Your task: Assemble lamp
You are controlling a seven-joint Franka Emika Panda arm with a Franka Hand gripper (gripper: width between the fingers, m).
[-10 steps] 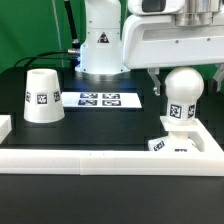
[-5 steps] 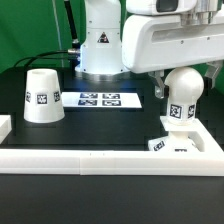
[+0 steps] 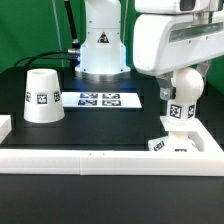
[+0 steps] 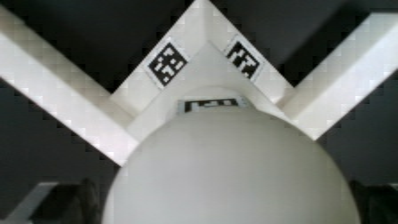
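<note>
The white ball-headed bulb [image 3: 186, 92] stands upright on the flat square base [image 3: 172, 146] at the exterior view's right. My gripper [image 3: 184, 84] hangs over the bulb head with a finger on each side, and it looks open. In the wrist view the bulb [image 4: 222, 160] fills the space between the dark fingers [image 4: 32, 200], with the tagged base [image 4: 199, 62] beyond it. The cone shade [image 3: 42, 97] stands apart on the table at the exterior view's left.
A long white rail [image 3: 100, 160] runs along the front and turns up beside the base; it appears as a V in the wrist view [image 4: 54, 60]. The marker board [image 3: 100, 99] lies between the shade and the bulb. The arm's white pedestal [image 3: 100, 45] stands behind.
My gripper and wrist housing have turned in place over the bulb. The bulb, base and shade stay where they were.
</note>
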